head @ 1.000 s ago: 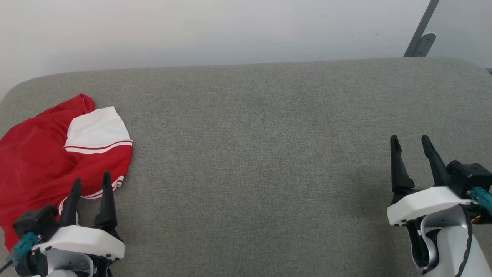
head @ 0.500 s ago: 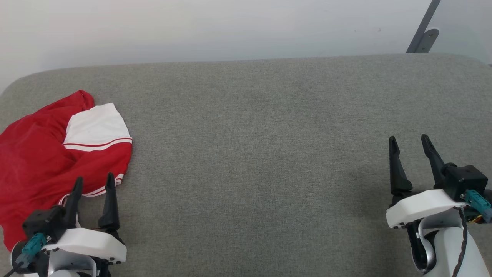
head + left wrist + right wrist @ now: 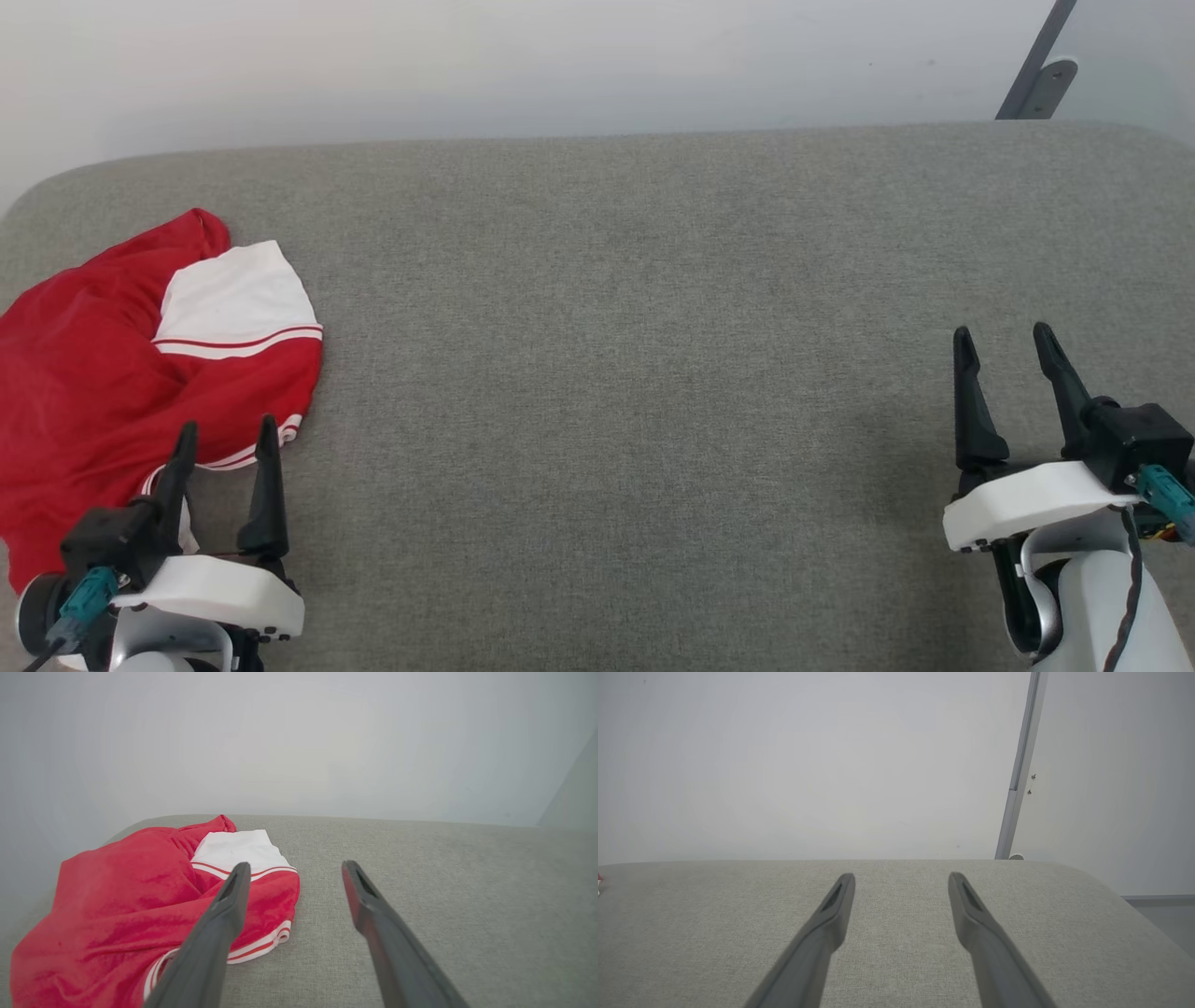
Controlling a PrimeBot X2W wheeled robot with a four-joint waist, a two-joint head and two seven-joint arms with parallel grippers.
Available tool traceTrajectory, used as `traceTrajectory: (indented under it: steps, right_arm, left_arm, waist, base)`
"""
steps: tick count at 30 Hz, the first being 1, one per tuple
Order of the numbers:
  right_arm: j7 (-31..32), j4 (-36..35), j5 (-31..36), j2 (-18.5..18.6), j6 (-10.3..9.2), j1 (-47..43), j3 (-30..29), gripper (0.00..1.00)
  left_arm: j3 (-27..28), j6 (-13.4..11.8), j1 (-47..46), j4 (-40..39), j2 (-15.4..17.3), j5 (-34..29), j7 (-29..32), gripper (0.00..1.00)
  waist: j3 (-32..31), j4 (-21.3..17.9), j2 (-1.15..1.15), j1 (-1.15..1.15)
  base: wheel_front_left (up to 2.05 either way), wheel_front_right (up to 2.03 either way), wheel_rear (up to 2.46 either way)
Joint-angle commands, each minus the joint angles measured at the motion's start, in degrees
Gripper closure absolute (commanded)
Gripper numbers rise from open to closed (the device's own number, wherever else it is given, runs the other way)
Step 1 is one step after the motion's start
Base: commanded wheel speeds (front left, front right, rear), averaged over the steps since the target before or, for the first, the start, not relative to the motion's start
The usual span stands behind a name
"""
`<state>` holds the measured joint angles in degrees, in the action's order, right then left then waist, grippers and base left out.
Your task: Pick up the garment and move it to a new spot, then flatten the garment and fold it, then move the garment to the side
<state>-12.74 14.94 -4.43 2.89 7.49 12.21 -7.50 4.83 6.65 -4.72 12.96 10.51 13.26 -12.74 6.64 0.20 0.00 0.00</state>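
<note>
I see the garment (image 3: 93, 392) crumpled at the left end of the grey padded surface (image 3: 607, 308), one white sleeve on top. My left gripper (image 3: 229, 426) hovers just by its striped hem, fingers spread wide, holding nothing. My right gripper (image 3: 1001, 331) sits well apart, also wide and empty.

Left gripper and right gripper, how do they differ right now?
The left gripper sits at the striped hem of the red shirt; the right gripper faces bare gray cushion, far from the shirt. In the head view the left gripper shows lower than the right gripper. Both are open and hold nothing.
</note>
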Motion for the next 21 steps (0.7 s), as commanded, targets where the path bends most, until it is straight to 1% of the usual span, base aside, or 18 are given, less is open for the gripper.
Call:
traceTrajectory:
  steps: [1,5,10,16,19,21]
  right_arm:
    - [-0.7,-0.1,0.9,0.0,0.0,0.6,-0.1,0.0]
    - [-1.2,0.1,0.5,0.0,0.0,1.0,-0.3,0.0]
    - [-1.7,0.1,2.2,0.0,0.0,0.9,-0.5,0.0]
    - [-2.3,0.9,3.3,0.0,0.0,0.5,1.0,0.0]
    - [-2.6,1.8,3.9,0.0,0.0,0.9,3.2,0.0]
    - [-2.5,2.6,3.2,0.0,0.0,1.4,5.0,0.0]
  left_arm:
    - [0.5,0.4,-1.2,0.0,-0.1,-1.2,-0.7,0.0]
    - [0.9,0.7,-1.3,0.7,-0.2,-2.2,-1.1,0.0]
    - [0.7,0.8,-1.8,1.5,-0.2,-3.4,-1.7,0.0]
    - [0.6,0.8,-2.1,2.6,-0.8,-4.2,-2.2,0.0]
    - [1.0,0.8,-1.6,3.3,-1.1,-4.5,-2.6,0.0]
    - [1.5,0.8,-1.1,3.6,-1.5,-3.9,-2.5,0.0]
  waist:
    - [0.1,0.2,0.0,0.0]
    - [0.3,0.6,0.0,0.0]
    - [0.6,1.4,0.0,0.0]
    - [0.8,5.3,0.0,0.0]
    - [0.8,8.3,0.0,0.0]
    - [0.7,10.2,0.0,0.0]
  base:
    - [0.0,0.0,0.0]
    - [0.0,0.0,0.0]
    - [0.0,0.0,0.0]
    - [0.0,0.0,0.0]
    - [0.0,0.0,0.0]
    - [0.0,0.0,0.0]
